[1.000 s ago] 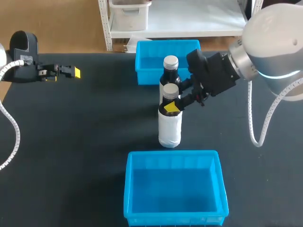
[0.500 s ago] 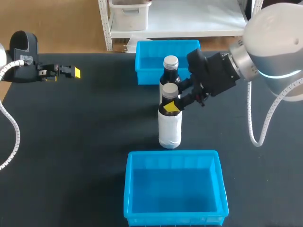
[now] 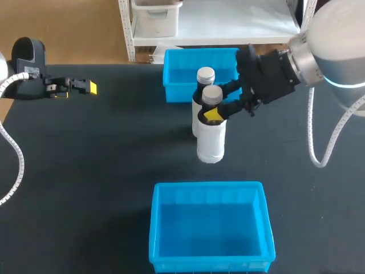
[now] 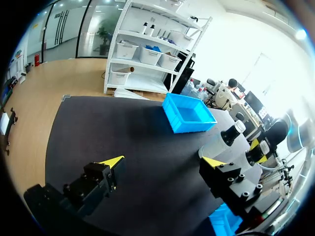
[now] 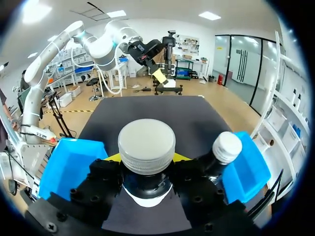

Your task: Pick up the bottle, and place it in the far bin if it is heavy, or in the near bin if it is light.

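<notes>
A bottle (image 3: 211,140) with a white body, dark neck and grey cap hangs clear of the black table, between the two blue bins. My right gripper (image 3: 217,112) is shut on its neck; in the right wrist view the cap (image 5: 146,146) sits between the yellow tips of the right gripper (image 5: 146,158). A second, similar bottle (image 3: 204,80) stands just behind it, in front of the far bin (image 3: 177,77). The near bin (image 3: 208,228) lies below and in front. My left gripper (image 3: 88,87) is at the far left, open and empty, and the left gripper (image 4: 165,161) shows its fingers wide apart.
The second bottle (image 5: 224,150) stands close beside my right gripper's finger. The far bin (image 5: 248,167) and near bin (image 5: 71,167) flank the held bottle. The black table mat (image 3: 102,165) stretches between my two arms.
My right gripper has lifted the bottle off the table and carried it slightly right. The left arm has not moved.
</notes>
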Motion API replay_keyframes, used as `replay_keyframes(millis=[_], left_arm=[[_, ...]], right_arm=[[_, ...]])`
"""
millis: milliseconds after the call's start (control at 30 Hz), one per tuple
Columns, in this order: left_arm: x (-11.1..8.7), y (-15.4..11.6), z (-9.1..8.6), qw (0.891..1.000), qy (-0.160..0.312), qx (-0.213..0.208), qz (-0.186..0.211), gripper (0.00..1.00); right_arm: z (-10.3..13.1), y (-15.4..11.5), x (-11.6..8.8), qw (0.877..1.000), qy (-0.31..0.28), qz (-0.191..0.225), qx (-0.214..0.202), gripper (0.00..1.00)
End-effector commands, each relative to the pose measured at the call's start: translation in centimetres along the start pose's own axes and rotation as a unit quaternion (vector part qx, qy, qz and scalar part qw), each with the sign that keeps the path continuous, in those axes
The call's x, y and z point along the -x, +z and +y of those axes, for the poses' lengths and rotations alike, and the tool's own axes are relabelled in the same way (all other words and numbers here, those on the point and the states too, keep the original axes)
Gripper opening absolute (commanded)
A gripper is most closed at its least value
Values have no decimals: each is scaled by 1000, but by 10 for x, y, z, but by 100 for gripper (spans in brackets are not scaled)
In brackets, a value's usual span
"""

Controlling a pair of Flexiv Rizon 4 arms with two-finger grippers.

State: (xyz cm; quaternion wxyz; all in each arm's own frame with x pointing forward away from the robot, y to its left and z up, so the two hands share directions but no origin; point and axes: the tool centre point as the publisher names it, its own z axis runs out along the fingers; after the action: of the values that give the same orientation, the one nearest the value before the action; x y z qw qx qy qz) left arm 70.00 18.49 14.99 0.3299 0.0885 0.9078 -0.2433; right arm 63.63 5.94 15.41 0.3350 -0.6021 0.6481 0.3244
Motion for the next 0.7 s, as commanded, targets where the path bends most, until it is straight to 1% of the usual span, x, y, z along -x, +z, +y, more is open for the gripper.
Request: replay_keyframes(millis=[33,133,367,567,700], left_arm=[[0,0,0,1000,0,0,0,100],[0,0,0,1000,0,0,0,100],[0,0,0,1000,0,0,0,100],[0,0,0,1000,0,0,0,100],[0,0,0,1000,0,0,0,100]], right_arm=[[-1,-17,4,1000,1,4,-11,0],[-6,-27,5,1000,-1,4,-22,0],[-25,-56,-3,999,12,-3,-50,0],[-38,-80,-11,997,19,5,-79,0],[-43,-93,-15,996,24,10,-91,0]])
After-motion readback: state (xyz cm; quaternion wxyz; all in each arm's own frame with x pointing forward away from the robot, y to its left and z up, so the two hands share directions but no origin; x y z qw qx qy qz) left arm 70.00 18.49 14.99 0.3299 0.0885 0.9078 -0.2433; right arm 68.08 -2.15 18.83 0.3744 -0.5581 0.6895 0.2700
